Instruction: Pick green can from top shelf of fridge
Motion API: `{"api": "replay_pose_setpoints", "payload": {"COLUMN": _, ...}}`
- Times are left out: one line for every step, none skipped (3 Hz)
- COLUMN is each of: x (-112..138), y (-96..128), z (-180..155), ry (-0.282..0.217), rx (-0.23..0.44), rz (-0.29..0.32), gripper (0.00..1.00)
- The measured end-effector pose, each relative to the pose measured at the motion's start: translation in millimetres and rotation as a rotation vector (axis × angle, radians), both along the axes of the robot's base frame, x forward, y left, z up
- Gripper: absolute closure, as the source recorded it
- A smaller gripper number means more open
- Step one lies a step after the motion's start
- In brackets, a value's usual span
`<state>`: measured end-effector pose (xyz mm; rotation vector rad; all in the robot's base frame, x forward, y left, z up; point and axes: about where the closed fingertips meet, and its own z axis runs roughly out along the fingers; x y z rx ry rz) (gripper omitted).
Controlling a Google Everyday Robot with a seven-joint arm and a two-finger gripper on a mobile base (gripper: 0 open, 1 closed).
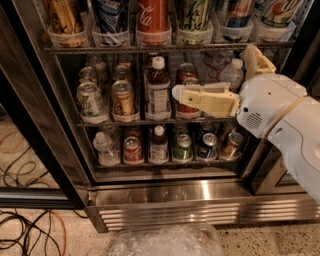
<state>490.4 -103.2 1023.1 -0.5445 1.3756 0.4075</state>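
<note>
The fridge [165,200] is a steel cooler, its interior in plain view. Its top shelf [165,48] is a wire rack with translucent cup holders. The green can [194,15] stands in a holder just right of the red Coca-Cola can [152,17]; its top is cut off by the frame. My gripper [179,93], cream-coloured on a white arm [280,115], reaches in from the right and points left. It hangs in front of the middle shelf, below and slightly right of the green can, and touches none of the cans. It holds nothing that I can see.
The top shelf also holds a yellow can [65,17], a blue-white can [111,17] and two more cans at the right. The middle shelf [125,121] and bottom shelf [150,163] hold short cans and bottles. Cables [30,230] lie on the floor at the left, crumpled clear plastic [165,240] in front.
</note>
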Motion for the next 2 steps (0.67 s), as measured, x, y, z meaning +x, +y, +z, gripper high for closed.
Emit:
{"api": "replay_pose_setpoints", "payload": {"x": 4.1, "y": -6.7, "z": -2.0, "ry": -0.007, "rx": 0.067, "rz": -0.07, "gripper": 0.0}}
{"api": "replay_pose_setpoints", "payload": {"x": 5.0, "y": -15.2, "z": 3.7, "ry": -0.045, "rx": 0.083, "rz": -0.119, "gripper": 0.0}}
